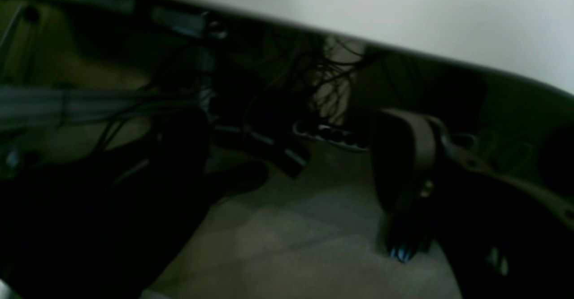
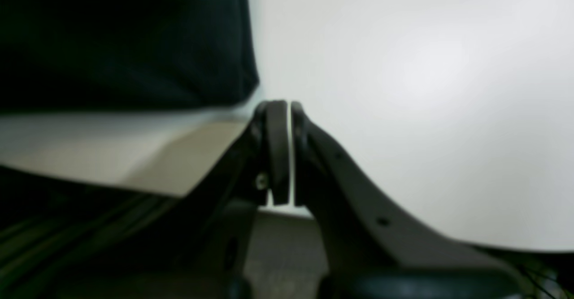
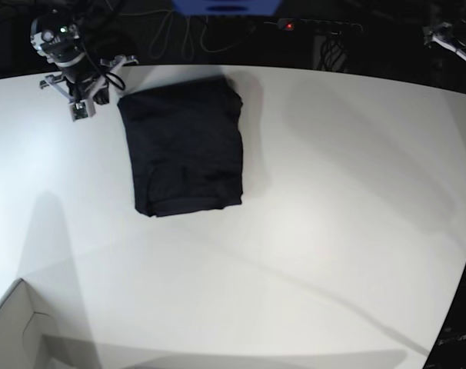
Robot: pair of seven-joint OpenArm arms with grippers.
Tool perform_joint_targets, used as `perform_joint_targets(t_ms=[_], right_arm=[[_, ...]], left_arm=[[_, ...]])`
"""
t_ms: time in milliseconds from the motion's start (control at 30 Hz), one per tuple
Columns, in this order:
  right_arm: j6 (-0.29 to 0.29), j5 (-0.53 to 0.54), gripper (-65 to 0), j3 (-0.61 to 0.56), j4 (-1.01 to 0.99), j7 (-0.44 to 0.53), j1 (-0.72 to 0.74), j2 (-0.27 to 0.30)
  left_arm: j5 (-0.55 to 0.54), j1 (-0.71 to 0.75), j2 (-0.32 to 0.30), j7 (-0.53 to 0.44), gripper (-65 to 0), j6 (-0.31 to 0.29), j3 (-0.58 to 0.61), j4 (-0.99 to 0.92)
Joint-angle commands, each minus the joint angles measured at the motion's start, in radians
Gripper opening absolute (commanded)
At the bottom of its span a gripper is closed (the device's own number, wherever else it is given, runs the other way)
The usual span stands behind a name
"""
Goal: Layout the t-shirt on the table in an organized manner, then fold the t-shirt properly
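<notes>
The black t-shirt lies folded into a compact rectangle on the white table, toward its far left. My right gripper hovers just left of the shirt's far corner, shut with nothing between its fingers. In the right wrist view the closed gripper sits beside the shirt's edge, apart from it. My left gripper is open and empty, off the table past its edge. In the base view only part of the left arm shows, at the far right corner.
A white cardboard box corner sits at the near left. Cables and a power strip lie on the floor beyond the table's curved edge. A power strip with a red light runs behind the far edge.
</notes>
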Motion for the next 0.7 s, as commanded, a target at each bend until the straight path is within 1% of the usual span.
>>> perform_joint_targets(t_ms=[0,167,333,400,500,667], right_arm=[[-0.001,0.011,-65.0,0.0,0.015,0.018,-0.001,0.005],[-0.001,0.008,-65.0,-0.014,-0.006,0.015,0.045,0.014],[-0.001,0.007,-65.0,-0.048,-0.075,0.016,0.08,0.031],[-0.001,0.007,-65.0,-0.066,-0.081,0.016,0.082,0.034],[-0.001,0.007,-65.0,-0.092,-0.075,0.013,0.073,0.028],[-0.001,0.011,-65.0,-0.14,-0.075,0.015,0.042,0.026]], left_arm=[[-0.004,0.01,-0.013,-0.009,-10.8,0.003,-0.037,0.014],[-0.001,0.011,-0.014,-0.004,-10.7,0.003,-0.101,0.004],[-0.001,0.01,-0.022,-0.004,-10.4,0.003,-0.149,-0.074],[-0.001,0.01,-0.023,-0.01,-10.4,0.003,-0.157,-0.111],[-0.001,0.01,-0.045,-0.013,-10.5,0.003,-0.157,-0.155],[-0.001,0.004,-0.045,-0.015,-10.6,0.003,-0.152,-0.175]])
